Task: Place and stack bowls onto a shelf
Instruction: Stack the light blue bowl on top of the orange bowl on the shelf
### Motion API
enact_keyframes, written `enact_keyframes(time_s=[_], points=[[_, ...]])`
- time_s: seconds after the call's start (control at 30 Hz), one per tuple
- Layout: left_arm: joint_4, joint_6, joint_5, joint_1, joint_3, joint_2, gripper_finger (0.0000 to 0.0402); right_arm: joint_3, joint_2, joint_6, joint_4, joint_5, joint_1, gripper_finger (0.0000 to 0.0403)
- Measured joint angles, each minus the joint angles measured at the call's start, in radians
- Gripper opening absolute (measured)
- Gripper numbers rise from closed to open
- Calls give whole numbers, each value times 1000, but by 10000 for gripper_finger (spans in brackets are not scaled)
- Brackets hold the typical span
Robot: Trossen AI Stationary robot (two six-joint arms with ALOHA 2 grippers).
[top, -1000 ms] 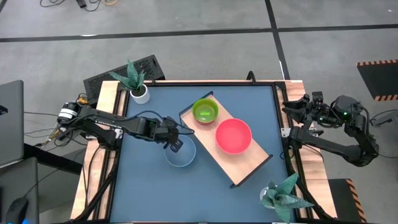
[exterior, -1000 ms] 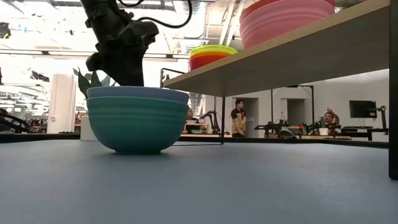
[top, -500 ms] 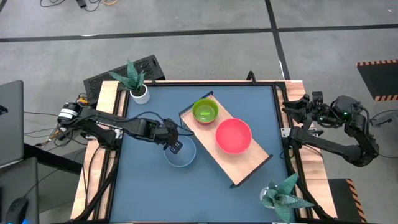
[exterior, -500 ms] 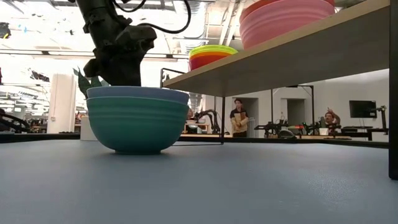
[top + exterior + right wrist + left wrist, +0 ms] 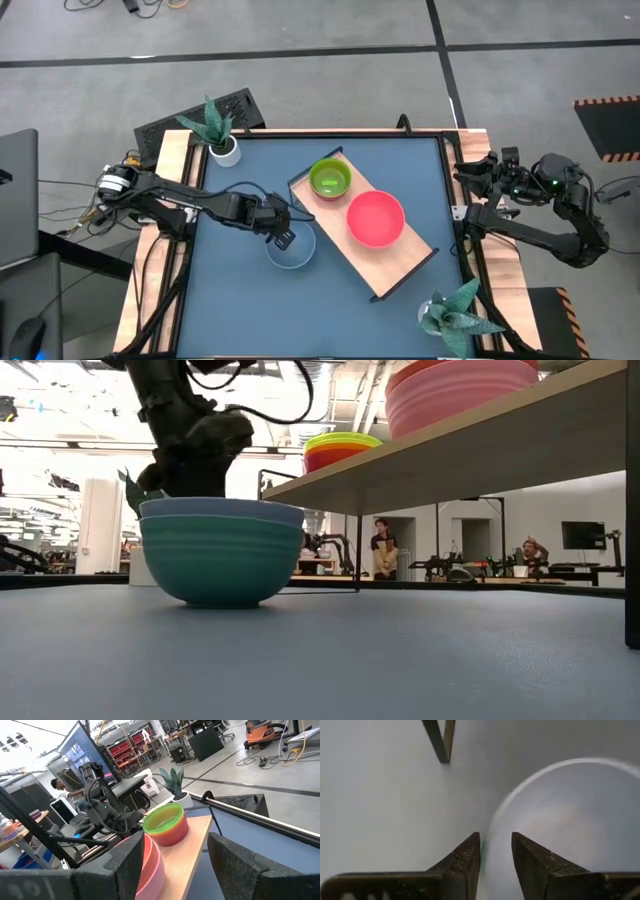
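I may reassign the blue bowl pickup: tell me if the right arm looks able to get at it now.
Probably not. The right gripper waits open beyond the table's right edge, and the shelf with its stacked bowls lies between it and the blue bowl. The left gripper already straddles that bowl's rim.

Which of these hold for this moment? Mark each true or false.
1. The left gripper straddles the rim of the blue bowl. True.
2. The blue bowl sits on the shelf. False: it is on the tabletop, nested in a teal bowl.
3. The right gripper holds a bowl. False: it is open and empty, at the table's edge.
4. The green bowl and pink bowl top stacks on the shelf. True.
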Motion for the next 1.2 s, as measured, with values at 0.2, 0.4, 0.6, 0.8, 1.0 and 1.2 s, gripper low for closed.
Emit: enact_keyframes(time_s=[0.2,0.4,0.6,0.8,1.0,1.2], points=[[-16,-5,0,0,0,11,67,0,0,0,-1,0,0,245],[-8,-3,4,0,1,11,14,0,0,-1,-1,3,0,245],[17,-12,15,-1,1,11,2,0,0,-1,-2,4,0,245],[36,-40,39,0,2,4,1,0,0,-1,-2,4,0,245],[11,-49,37,0,56,-11,1,0,0,-1,-18,21,0,245],[-58,-41,49,-1,133,-12,0,0,0,-1,-31,28,0,245]])
